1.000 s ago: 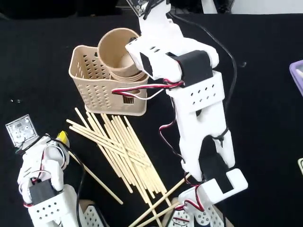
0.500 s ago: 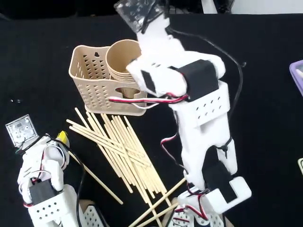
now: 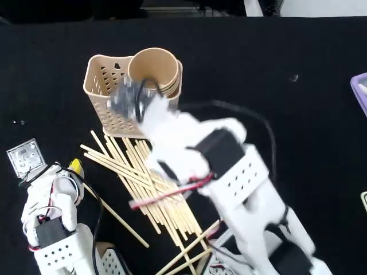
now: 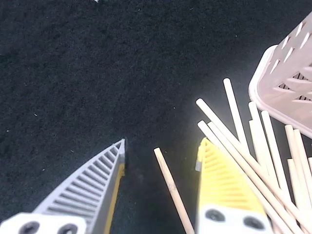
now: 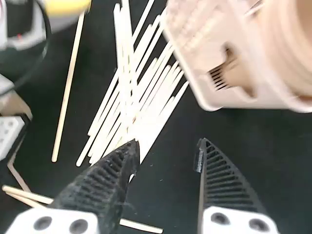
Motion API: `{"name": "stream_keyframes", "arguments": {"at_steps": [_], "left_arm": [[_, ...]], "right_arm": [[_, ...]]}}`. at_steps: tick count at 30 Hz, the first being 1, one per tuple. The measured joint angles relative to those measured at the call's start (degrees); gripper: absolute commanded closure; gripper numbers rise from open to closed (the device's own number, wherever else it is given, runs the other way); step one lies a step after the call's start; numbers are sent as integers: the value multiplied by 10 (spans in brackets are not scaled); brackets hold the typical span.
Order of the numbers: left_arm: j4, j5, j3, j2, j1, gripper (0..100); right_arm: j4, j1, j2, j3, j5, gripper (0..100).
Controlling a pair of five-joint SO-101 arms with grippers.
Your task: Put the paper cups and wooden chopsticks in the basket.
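The right gripper [image 5: 167,146] has come back from the basket [image 3: 98,86] and now hangs over the wooden chopsticks [image 3: 150,177], jaws apart and empty. Nearest to us the left gripper [image 4: 163,146] sits by the same pile, also spread and gripping nothing. Farther off the paper cups [image 3: 153,67] stand stacked in the basket, so we judge the cups done and the chopsticks all left.

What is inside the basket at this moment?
A nested stack of paper cups stands in one end of the basket. The chopsticks lie outside it; the right arm hides its near corner.
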Motion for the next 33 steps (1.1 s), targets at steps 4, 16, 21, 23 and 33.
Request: {"name": "stream_keyframes", "arguments": {"at_steps": [4,16,21,23,33], "left_arm": [[0,0,0,0,0,759],[0,0,0,0,0,759],[0,0,0,0,0,759],[0,0,0,0,0,759],[0,0,0,0,-3,759]], "right_arm": [[-99,-8,-87,244,29,811],[-10,17,-158,454,344,809],[3,16,-158,471,435,808],[-22,16,-158,498,435,808],[-113,-41,-158,583,435,808]]}}
